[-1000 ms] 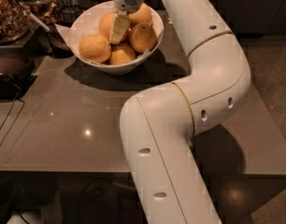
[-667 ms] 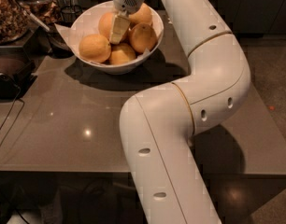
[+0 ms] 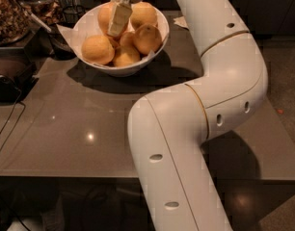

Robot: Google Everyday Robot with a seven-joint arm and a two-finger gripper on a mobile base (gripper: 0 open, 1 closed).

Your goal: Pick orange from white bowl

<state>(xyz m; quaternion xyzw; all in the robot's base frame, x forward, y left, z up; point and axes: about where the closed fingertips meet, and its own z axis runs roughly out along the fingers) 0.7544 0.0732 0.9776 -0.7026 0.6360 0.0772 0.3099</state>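
Observation:
The white bowl (image 3: 152, 57) stands at the back of the grey table and holds several oranges. One orange (image 3: 97, 49) lies at the front left, another (image 3: 147, 38) at the right, and one (image 3: 143, 13) at the back right. My gripper (image 3: 117, 25) reaches down from above into the middle of the bowl. It sits among the oranges, against the back-left orange (image 3: 104, 16), which it partly hides.
My white arm (image 3: 205, 105) bends over the right half of the table (image 3: 65, 124). A jar of nuts (image 3: 10, 13) and a dark appliance (image 3: 7, 81) stand at the left, and a cable (image 3: 5, 124) runs off the left side. A pale napkin (image 3: 181, 22) lies behind the bowl.
The gripper has shifted slightly upward in the bowl. The back-left orange has moved up with it. The other oranges and the bowl have not visibly moved.

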